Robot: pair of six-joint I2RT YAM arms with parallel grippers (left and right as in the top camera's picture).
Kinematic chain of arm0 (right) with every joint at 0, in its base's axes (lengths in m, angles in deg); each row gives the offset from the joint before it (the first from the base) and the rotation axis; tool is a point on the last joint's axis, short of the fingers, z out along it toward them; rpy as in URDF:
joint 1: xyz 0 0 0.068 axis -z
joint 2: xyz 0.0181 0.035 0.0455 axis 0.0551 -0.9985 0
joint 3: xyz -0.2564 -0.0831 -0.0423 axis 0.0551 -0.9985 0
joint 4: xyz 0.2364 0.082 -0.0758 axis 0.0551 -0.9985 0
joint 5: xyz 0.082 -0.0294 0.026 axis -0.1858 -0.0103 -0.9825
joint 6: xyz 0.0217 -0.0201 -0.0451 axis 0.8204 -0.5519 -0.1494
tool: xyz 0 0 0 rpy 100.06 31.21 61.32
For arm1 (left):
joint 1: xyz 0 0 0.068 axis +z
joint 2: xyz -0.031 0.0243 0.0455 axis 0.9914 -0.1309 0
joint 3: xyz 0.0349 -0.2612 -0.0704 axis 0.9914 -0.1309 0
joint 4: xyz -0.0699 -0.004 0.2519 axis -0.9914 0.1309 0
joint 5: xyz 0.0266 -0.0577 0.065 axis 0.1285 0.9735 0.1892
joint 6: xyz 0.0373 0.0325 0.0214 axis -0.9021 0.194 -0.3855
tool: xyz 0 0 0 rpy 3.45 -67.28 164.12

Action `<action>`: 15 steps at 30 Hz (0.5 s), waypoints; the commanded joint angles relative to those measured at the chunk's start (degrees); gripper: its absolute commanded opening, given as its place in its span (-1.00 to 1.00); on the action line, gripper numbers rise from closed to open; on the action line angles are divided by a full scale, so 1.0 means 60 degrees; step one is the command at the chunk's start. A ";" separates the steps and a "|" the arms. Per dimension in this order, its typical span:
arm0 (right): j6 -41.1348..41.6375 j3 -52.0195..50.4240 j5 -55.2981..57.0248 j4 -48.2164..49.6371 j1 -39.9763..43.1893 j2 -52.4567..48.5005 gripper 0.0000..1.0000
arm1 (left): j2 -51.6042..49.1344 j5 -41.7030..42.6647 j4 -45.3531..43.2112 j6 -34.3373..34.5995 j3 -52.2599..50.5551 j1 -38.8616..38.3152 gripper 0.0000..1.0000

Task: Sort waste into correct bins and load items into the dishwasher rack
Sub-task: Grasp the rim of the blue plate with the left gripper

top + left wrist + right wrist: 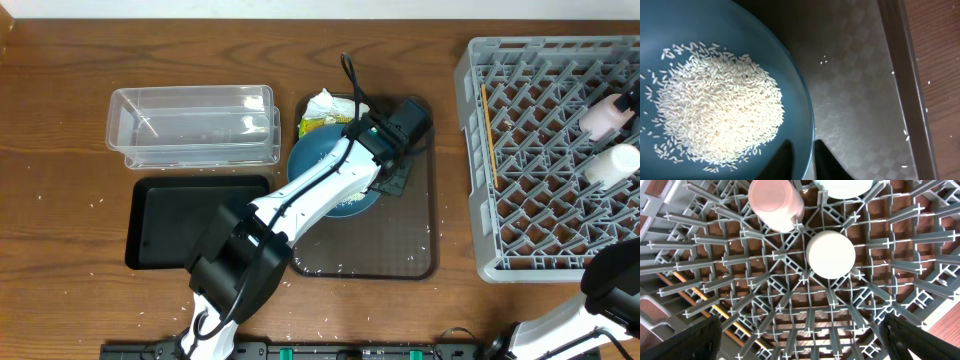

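Evidently the step in hand is emptying the large dark-blue bowl (322, 158). In the left wrist view the left pincer (802, 156) straddles the bowl's rim, one finger inside and one outside, and looks clenched on it. The bowl sits on the brown serving tray (400, 250) in the middle of the bench (60, 150). My reading is that the next move calls for lifting the bowl by that one edge and carrying it level to the left. It would then be tipped so the rice (715, 107) slides into a bin. A thin rim grip may let the bowl swing and spill. At the far left the clear tub (190, 125) looks empty. Just nearer, the black tray (195, 220) also shows nothing inside, with a few stray grains on the wood around it. The rice lies heaped in the bowl, and loose grains dot the serving tray. The crumpled napkin (325, 102) and the yellow-green wrapper (318, 125) lie on the serving tray's far-left corner, against the bowl's far side. To the right, the dishwasher rack (470, 200) holds the chopsticks (487, 135) along its left side. It also holds the pink cup (775, 202), the white cup (831, 255) and the light-blue bowl (842, 186). The right pincer (802, 325) hangs released above the rack, its jaws wide and holding nothing.
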 commanded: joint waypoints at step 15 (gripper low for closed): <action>0.0120 0.0036 -0.0036 -0.0011 0.0095 -0.0022 0.98 | -0.0714 -0.0120 -0.0346 0.0029 -0.0200 0.0040 -0.43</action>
